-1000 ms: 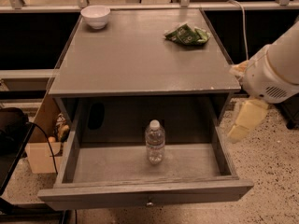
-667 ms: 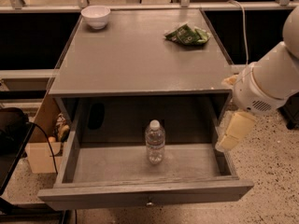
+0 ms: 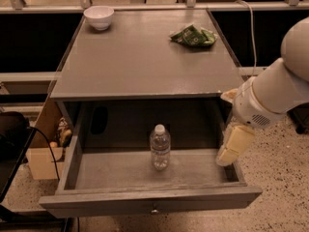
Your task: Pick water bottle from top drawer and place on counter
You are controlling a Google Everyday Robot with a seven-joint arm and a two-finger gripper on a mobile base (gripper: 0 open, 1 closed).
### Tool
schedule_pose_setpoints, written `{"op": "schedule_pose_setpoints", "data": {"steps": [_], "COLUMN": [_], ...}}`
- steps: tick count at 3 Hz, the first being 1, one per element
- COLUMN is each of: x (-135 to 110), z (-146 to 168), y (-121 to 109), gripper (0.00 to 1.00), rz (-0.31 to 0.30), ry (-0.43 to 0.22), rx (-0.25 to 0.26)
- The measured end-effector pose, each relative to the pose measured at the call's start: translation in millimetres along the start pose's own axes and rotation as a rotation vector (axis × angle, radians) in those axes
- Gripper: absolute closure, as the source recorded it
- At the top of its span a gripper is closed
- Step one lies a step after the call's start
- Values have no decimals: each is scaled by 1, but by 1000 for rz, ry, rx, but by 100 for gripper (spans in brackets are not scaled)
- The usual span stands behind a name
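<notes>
Water bottle (image 3: 160,148) stands in top drawer (image 3: 96,204) below grey counter (image 3: 145,62); jaws, spread wide, at drawer's right wall.

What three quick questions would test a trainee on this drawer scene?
1. True or false: the water bottle stands upright inside the open top drawer.
2. Where is the gripper?
A) by the drawer's right side, apart from the bottle
B) holding the bottle
C) resting on the counter
3. Short answer: what sits on the counter besides the green packet?

Key: 1 true. 2 A. 3 the white bowl, at the back corner opposite the packet.
</notes>
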State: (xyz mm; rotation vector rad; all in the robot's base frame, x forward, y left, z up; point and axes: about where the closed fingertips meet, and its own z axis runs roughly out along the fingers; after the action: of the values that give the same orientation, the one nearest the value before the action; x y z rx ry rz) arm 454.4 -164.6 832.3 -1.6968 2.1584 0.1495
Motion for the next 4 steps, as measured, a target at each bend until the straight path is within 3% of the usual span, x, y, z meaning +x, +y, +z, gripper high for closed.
{"op": "schedule_pose_setpoints", "data": {"steps": [2,4], "x": [-4,-12], "z": [47,82], "y": [13,15], "gripper": [0,0], "rz": [7,40], "ry": [-63,-161], "rx": [-56,-44]}}
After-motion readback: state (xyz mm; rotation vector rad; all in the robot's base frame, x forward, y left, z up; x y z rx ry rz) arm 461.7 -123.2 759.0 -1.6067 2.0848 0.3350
